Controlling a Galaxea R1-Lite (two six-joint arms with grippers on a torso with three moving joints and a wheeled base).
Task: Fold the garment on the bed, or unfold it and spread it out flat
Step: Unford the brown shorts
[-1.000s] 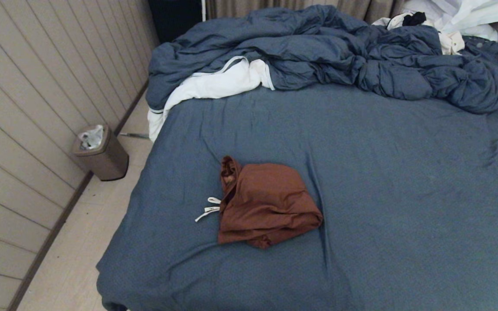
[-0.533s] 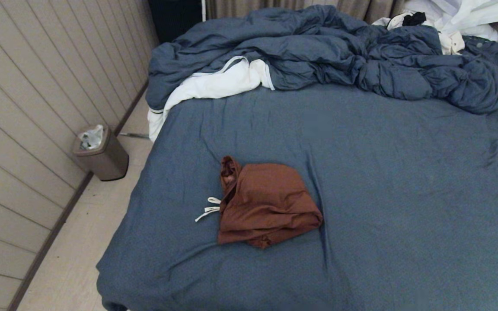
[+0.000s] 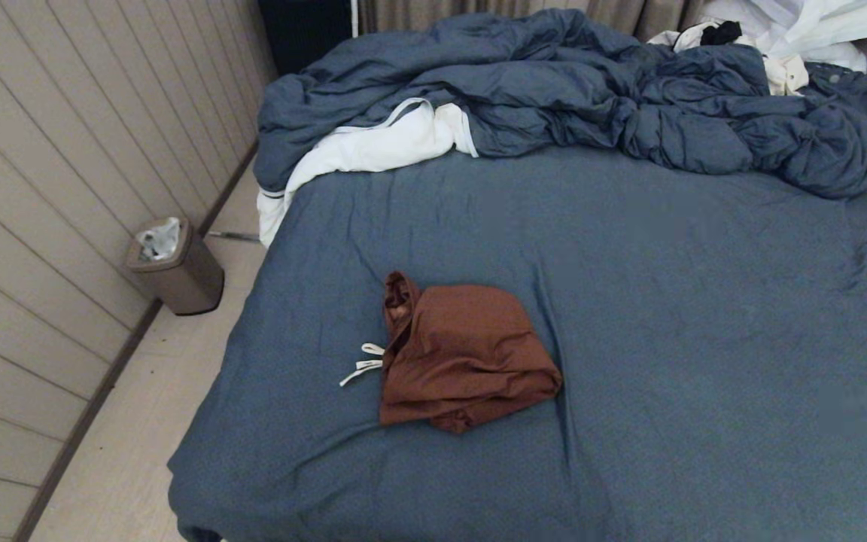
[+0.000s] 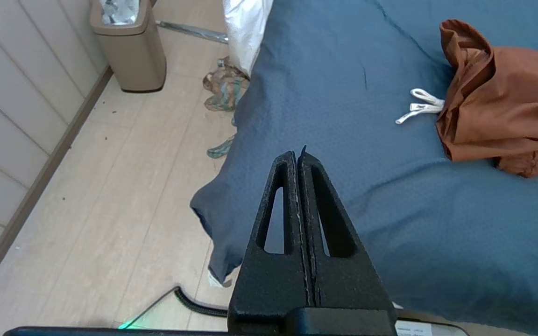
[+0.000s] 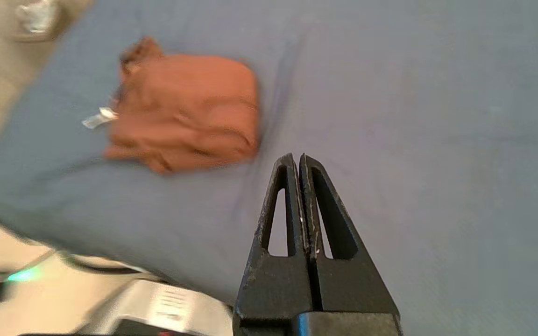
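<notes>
bed (image 3: 704, 316) w/ folded garment (image 3: 463, 354); both end effectors closed, empty.

The bed (image 3: 704, 339) lay open across its near and middle sheet, bare on every side of the garment (image 3: 463, 354), which sat bunched towards the bed's left edge, its white drawstring (image 3: 362, 365) trailing further left; a pincer could come at it from the near side, the right or the far side without meeting anything; the far end was blocked by the rumpled blue duvet (image 3: 591, 98), heaped across the whole width, with white clothes (image 3: 373, 147) spilling from under it at the left and more at the far right corner (image 3: 802, 30); left of the bed ran a strip of floor (image 3: 125, 452), narrowed by the panelled wall (image 3: 42, 188) and a bin (image 3: 177, 267) against it; a crumpled cloth (image 4: 224, 88) lay on that floor beside the bed's edge.
</notes>
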